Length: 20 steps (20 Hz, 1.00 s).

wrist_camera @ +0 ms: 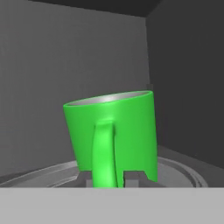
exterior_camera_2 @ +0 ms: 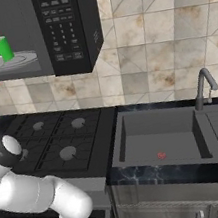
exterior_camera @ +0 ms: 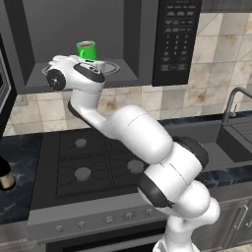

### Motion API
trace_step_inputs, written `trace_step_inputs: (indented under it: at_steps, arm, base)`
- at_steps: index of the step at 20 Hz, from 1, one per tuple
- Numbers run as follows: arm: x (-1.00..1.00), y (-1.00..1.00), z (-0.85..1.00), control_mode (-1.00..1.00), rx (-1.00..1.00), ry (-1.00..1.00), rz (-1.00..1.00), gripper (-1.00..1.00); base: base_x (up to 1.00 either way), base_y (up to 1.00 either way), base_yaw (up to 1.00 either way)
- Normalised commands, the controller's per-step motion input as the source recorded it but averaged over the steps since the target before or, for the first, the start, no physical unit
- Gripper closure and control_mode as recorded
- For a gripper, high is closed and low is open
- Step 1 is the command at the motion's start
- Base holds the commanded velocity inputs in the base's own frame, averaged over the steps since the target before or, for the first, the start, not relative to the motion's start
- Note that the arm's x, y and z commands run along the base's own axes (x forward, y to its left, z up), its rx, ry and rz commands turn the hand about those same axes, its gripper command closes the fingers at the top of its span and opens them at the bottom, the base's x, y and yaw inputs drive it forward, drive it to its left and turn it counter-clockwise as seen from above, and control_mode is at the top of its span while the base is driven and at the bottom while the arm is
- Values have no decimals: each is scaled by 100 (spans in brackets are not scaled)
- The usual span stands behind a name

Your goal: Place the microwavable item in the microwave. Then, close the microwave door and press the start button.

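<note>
Looking from the left base, the green mug (exterior_camera: 86,49) sits on the turntable (exterior_camera: 114,67) inside the open microwave (exterior_camera: 98,39), with the hand right at the front edge. Right base: the mug (exterior_camera_2: 0,48) has open room toward the keypad panel (exterior_camera_2: 63,25). Hand cam: the gripper (wrist_camera: 110,178) straddles the mug's handle (wrist_camera: 103,153), can't tell if it's clamped.

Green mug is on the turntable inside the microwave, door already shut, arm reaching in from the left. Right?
Not quite: the door is open. The left base view shows the mug on the turntable in the open cavity of the microwave, the gripper at it.
</note>
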Motion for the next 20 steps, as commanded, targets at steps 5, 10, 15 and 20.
trace_step_inputs:
  at_steps: [5,10,15,20]
  arm:
    - [30,31,-8,-100,0,14,0,100]
    - [13,8,-32,-100,0,1,0,100]
    - [1,-4,-43,-100,0,0,0,100]
    - [13,-16,-21,-100,6,-1,0,100]
  base:
    - [0,0,0]
    - [0,0,0]
    - [0,0,0]
    - [0,0,0]
